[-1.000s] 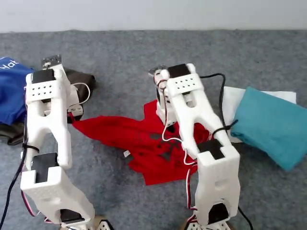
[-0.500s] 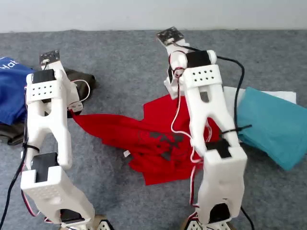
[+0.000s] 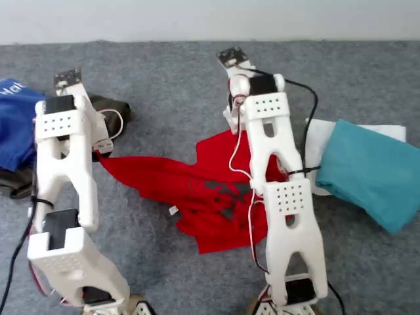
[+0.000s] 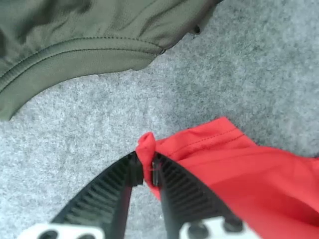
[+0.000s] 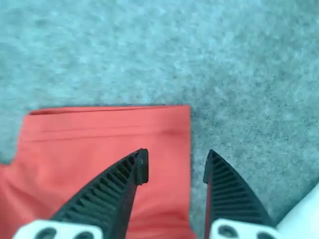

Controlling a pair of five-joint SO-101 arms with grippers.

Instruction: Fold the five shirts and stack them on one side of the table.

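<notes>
I see a grey felt-covered bench (image 3: 164, 72) below a white wall (image 3: 197, 20). My left claw (image 4: 144, 167) pinches a corner of the crumpled red fabric shirt (image 3: 197, 190); my right claw (image 5: 175, 167) stands open over its hem.

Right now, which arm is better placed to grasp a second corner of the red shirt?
The right. Its open gripper hangs just above a hem corner of the red shirt, with one finger over the cloth, while the left gripper is shut on another corner.

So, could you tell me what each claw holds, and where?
The left claw pinches the red shirt by a corner; the right claw holds nothing.
</notes>
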